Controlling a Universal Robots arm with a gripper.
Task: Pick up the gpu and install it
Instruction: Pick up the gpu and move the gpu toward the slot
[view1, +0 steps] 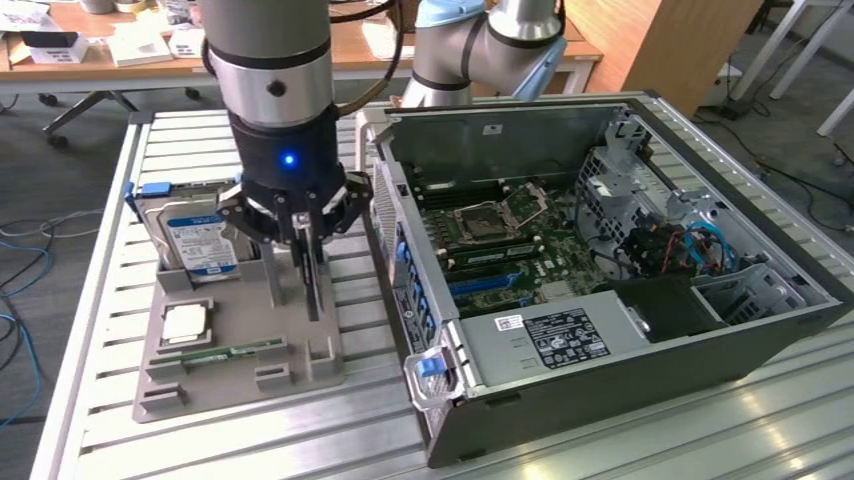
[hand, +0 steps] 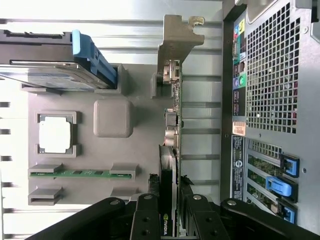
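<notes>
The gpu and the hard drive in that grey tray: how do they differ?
The gpu is a thin green card with a silver end bracket; the hard drive is a boxy silver block with a blue-white label. The gpu is held in the gripper; the hard drive stands apart from it. Only the hard drive stands on edge in the grey tray.
</notes>
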